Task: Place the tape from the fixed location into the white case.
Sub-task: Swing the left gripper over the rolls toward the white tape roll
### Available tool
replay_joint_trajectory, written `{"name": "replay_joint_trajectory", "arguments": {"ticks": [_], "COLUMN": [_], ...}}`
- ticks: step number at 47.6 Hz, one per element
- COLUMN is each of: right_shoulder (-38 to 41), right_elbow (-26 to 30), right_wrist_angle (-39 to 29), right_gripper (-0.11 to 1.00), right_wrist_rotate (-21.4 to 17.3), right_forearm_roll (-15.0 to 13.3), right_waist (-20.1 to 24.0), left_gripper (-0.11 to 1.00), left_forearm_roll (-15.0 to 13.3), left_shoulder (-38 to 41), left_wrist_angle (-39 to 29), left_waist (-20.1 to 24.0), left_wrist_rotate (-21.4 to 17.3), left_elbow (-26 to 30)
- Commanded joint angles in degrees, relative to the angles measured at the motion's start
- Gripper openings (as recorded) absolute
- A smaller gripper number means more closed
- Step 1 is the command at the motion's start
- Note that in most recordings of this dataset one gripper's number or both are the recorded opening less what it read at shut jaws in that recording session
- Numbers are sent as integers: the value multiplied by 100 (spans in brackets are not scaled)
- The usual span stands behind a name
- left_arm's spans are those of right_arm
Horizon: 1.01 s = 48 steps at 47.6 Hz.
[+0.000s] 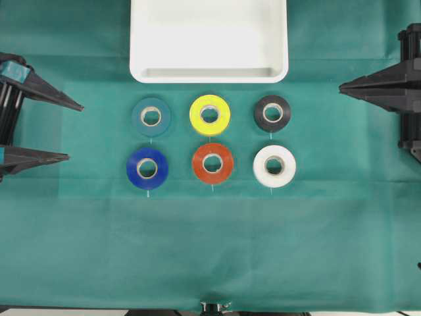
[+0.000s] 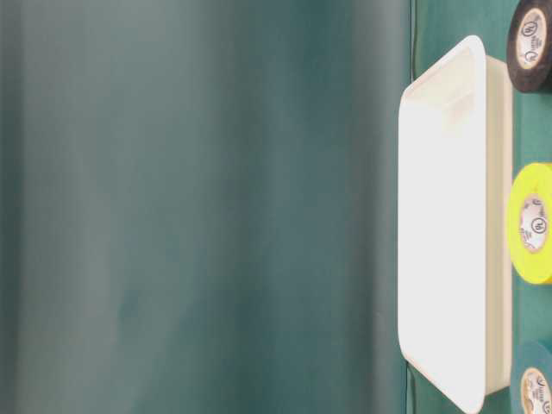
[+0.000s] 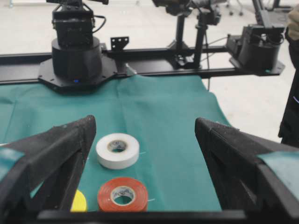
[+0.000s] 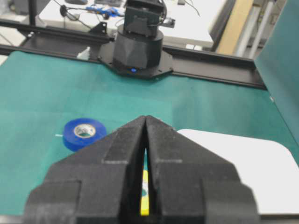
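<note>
Left gripper [image 1: 69, 130] at left edge of overhead view, jaws spread wide, empty; right gripper [image 1: 342, 86] pinched closed, empty. We judge reach not begun. Tape [image 1: 274, 166] sits lower right of roll grid, beside orange roll [image 1: 212, 163]. We advise straddling it, avoiding neighbours. White case [image 1: 141, 69] at top centre holds nothing.

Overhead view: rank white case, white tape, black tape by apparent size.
1. white case, by far the largest.
2. white tape looks slightly bigger than the black tape, but they are too close to rank firmly.
</note>
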State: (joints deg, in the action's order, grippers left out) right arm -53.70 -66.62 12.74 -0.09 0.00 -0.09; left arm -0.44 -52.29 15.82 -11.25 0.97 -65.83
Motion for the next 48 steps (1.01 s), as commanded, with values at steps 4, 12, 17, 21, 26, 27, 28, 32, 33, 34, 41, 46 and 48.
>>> {"name": "replay_joint_trajectory", "arguments": {"ticks": [4,12,17,21,26,27,28,32,33,34,41,46,48], "right_shoulder": [18,35,35,35,35,35,44,53,53,53,53,62,62], "right_elbow": [167,167,167,167,158,167,167,158,158,158,158,158,158], "right_wrist_angle": [18,18,18,18,18,18,18,18,18,26,18,18,26], "right_gripper": [0,0,0,0,0,0,0,0,0,0,0,0,0], "right_wrist_rotate": [0,0,0,0,0,9,9,18,18,18,18,18,26], "right_forearm_roll": [9,9,0,0,-9,-9,-9,-9,-9,-9,-9,-18,-18], "right_waist": [0,0,-9,0,0,-9,0,-9,0,0,-9,-9,0], "left_gripper": [97,97,97,97,97,97,97,97,97,97,97,97,97], "left_forearm_roll": [-18,-18,-18,-18,-18,-18,-18,-18,-18,-18,-18,-18,-18], "left_shoulder": [615,1397,1934,2329,2865,2962,3059,3384,3472,3577,4061,4403,4526], "left_wrist_angle": [79,202,316,387,466,466,466,457,439,422,255,79,9], "left_waist": [88,88,97,97,88,97,97,97,97,97,97,97,97], "left_wrist_rotate": [-18,-62,-70,-97,-193,-202,-229,-290,-299,-316,-369,-369,-378], "left_elbow": [439,976,1336,1617,2065,2145,2232,2593,2689,2821,3419,3894,4069]}}
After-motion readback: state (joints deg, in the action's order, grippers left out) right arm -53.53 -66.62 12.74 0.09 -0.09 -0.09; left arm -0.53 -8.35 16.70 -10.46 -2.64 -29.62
